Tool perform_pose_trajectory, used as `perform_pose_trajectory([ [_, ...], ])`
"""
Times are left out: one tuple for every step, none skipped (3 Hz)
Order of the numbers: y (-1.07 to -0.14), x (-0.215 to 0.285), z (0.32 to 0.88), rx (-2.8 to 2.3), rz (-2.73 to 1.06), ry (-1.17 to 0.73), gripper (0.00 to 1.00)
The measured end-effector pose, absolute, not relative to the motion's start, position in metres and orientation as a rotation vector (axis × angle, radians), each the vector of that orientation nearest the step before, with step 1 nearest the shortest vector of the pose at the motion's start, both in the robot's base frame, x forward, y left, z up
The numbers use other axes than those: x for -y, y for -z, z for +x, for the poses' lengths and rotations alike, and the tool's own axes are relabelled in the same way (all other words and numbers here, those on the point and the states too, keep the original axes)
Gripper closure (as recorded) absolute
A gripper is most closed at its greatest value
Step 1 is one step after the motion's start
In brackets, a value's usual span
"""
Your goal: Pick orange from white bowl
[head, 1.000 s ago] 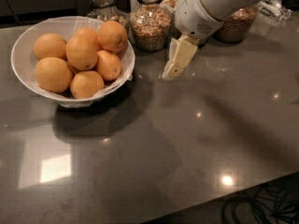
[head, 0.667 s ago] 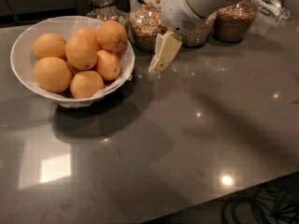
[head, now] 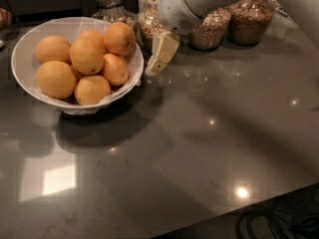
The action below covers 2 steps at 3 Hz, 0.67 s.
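The white bowl (head: 24,38) stands at the back left of the dark countertop, with a crinkled white lining at its edge. Several oranges are piled in it. The orange (head: 119,38), round and deeper in colour, sits at the bowl's back right on top of the pile. A smaller oval orange (head: 115,69) lies below it. My gripper (head: 159,55), cream-coloured under a white arm housing (head: 187,4), hangs just right of the bowl's rim, well above the countertop. It holds nothing that I can see.
Glass jars of grain stand along the back: one behind the bowl (head: 110,6), one behind the gripper (head: 148,21), two at the right (head: 210,26) (head: 249,19). The counter's front edge runs diagonally at the lower right, with cables (head: 269,223) on the floor beyond.
My gripper has moved left along the back of the counter, from in front of the jars to right beside the bowl's rim. The oranges have not moved.
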State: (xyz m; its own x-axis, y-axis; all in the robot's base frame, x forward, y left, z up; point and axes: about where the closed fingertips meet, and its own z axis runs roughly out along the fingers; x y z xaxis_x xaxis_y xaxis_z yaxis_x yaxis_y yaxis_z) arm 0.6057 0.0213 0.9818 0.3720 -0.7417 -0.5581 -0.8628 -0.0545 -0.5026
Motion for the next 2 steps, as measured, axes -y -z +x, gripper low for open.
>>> perform_pose_trajectory([
  [-0.980, -0.036, 0.616, -1.364, -1.819, -0.164, 0.00],
  [-0.976, -0.044, 0.632, -1.346, -1.800, -0.152, 0.00],
])
